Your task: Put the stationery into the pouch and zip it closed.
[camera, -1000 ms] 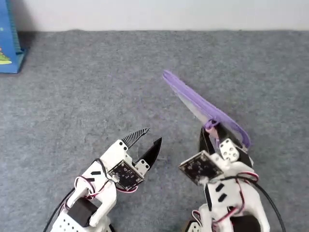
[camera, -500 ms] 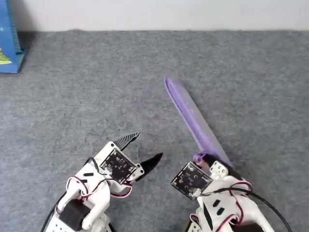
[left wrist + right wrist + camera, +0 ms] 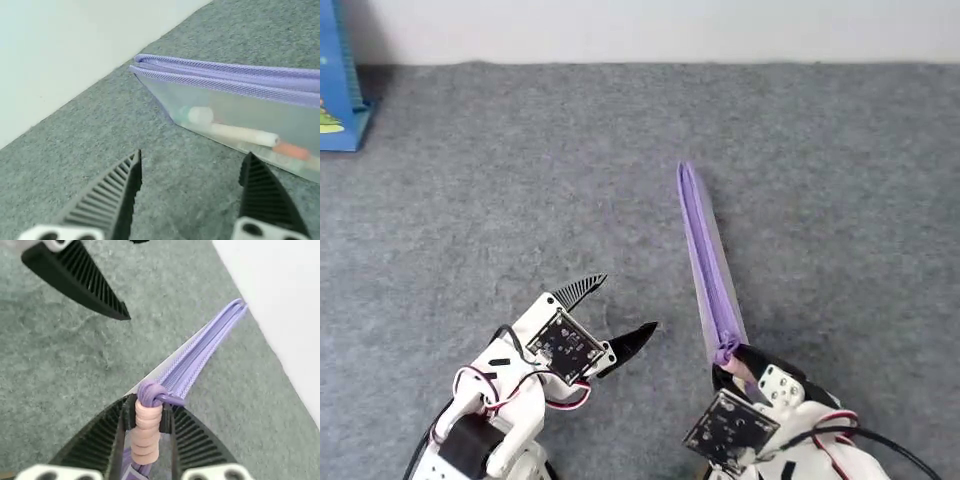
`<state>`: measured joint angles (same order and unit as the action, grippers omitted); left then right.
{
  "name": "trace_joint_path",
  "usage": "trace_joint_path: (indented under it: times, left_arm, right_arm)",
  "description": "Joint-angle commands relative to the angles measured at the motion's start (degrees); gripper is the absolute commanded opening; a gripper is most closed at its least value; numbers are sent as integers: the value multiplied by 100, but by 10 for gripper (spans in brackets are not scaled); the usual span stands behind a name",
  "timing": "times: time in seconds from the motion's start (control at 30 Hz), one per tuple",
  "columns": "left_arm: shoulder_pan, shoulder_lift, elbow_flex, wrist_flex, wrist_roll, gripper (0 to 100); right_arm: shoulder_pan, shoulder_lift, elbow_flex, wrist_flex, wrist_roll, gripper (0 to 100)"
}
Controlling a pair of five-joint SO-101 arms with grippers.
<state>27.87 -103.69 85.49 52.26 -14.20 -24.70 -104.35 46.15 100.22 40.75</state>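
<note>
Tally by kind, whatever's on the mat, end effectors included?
Pouch: 1
Stationery seen through the pouch: 3, a white stick, an orange piece and a green-and-white piece
End effectors: 2, left end effector open, right end effector shut on the zip pull
Blue box: 1
Total: 7

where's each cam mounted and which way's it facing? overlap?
High view: fixed overhead, looking down at the table; left arm, right arm at near edge.
Left wrist view: on left wrist, faces the pouch's side past the open left pincer.
Right wrist view: on right wrist, looks along the zip; right pincer shut on zip pull.
All share the pouch.
</note>
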Motion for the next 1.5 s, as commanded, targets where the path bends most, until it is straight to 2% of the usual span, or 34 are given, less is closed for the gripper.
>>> trace_joint_path:
  times: [0.0,0.23,0.4,0.57,0.67,0.77,0.93,1.13,1.37,1.47]
  left_arm:
    - [18,-79,-189,18,-35,302]
    - [-26,-79,-163,-422,1134,302]
    - [-35,-79,-163,-404,1600,302]
    - [-35,-79,-163,-396,1644,302]
    - [-35,-79,-163,-396,1644,302]
    - [-35,-79,-163,-396,1644,302]
    - [-35,-79,-163,-387,1644,302]
    - [-352,-79,-163,-387,1644,302]
    - [-466,-79,-163,-404,1653,302]
    - [-466,-79,-163,-413,1653,302]
  right_arm:
    - [-40,31,-334,119,-273,8]
    - [-13,31,-299,-268,-1477,8]
    - [145,31,-290,-620,-1618,8]
    - [1051,48,-281,-1499,-1626,8]
    - [1323,48,-202,-2167,-1653,8]
    - [1393,75,-62,-2905,-1679,8]
    - [1393,101,281,-4479,-2242,8]
    - [1402,101,1037,-6097,-2251,8]
    - [1297,101,1345,-6229,-2242,8]
    - [936,101,1336,-5877,-1881,8]
